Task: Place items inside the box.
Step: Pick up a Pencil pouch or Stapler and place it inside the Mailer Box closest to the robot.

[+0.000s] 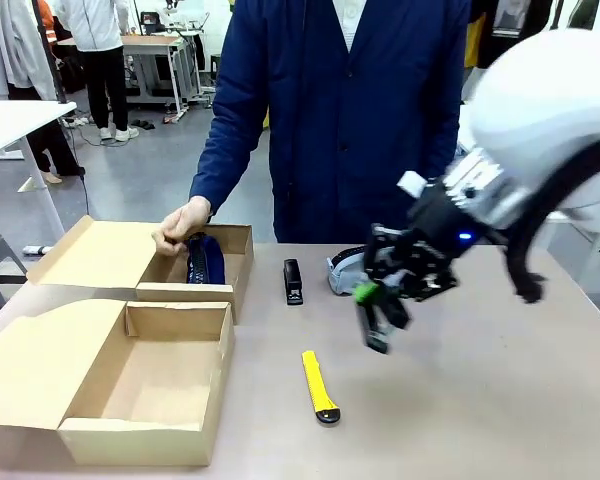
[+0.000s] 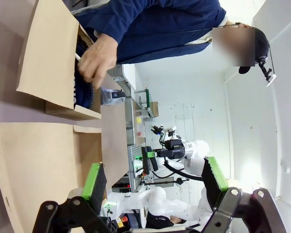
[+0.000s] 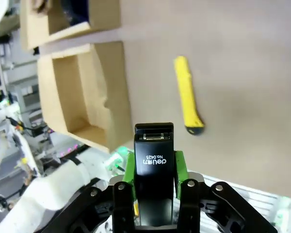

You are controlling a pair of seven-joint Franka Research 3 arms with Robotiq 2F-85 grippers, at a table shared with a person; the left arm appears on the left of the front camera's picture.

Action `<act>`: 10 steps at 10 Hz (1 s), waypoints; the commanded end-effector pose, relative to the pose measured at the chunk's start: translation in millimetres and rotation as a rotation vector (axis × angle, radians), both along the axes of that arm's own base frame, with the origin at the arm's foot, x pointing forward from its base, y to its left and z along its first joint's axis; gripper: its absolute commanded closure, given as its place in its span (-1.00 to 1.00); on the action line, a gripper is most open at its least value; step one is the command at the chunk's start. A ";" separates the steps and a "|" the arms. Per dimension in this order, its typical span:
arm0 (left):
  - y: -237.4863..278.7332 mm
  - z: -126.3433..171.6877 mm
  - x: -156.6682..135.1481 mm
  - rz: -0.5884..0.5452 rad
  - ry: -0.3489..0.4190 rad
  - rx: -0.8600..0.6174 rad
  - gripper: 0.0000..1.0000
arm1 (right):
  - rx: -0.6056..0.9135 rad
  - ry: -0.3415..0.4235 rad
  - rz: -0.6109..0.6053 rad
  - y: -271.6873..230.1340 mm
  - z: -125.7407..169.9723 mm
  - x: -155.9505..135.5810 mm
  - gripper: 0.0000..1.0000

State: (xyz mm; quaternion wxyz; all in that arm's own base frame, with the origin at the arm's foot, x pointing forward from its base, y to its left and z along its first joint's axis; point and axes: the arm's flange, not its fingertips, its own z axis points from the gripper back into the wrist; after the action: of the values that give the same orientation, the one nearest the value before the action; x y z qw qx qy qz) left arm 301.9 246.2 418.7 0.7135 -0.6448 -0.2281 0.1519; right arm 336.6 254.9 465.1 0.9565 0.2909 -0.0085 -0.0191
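Right gripper [image 1: 380,312], above the right of the smooth grey-beige worktop [image 1: 480,400], pinches a glossy black plastic stapler [image 3: 154,179] between its green pads, while the left gripper [image 2: 154,179] stands spread wide. A slim yellow plastic utility knife [image 1: 320,385] lies near centre, with a second black stapler [image 1: 293,282] and a soft grey-blue zip pouch [image 1: 342,272] beyond it. At left sit two open brown cardboard boxes, near box [image 1: 140,440] and far box [image 1: 195,292], the far one holding a navy fabric pouch [image 1: 205,258] under a person's hand [image 1: 180,228]; behind is a grey-floored workshop with white tables.
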 end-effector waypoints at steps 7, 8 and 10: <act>-0.5 0.5 -1.2 -0.010 -0.021 0.004 -1.00 | -0.033 0.037 -0.051 78.9 -12.1 2.7 0.28; -0.5 0.5 -1.2 -0.010 -0.021 0.004 -1.00 | -0.034 0.036 -0.083 111.0 -11.9 10.6 0.28; -0.5 0.5 -1.2 -0.010 -0.021 0.004 -1.00 | -0.043 0.059 -0.040 172.6 -14.4 13.1 0.28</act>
State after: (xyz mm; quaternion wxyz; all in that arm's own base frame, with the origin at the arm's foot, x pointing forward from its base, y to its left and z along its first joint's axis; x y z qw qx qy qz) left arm 301.8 246.3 418.8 0.7134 -0.6449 -0.2282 0.1520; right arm 331.6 393.5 447.3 0.9587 0.2811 0.0135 -0.0412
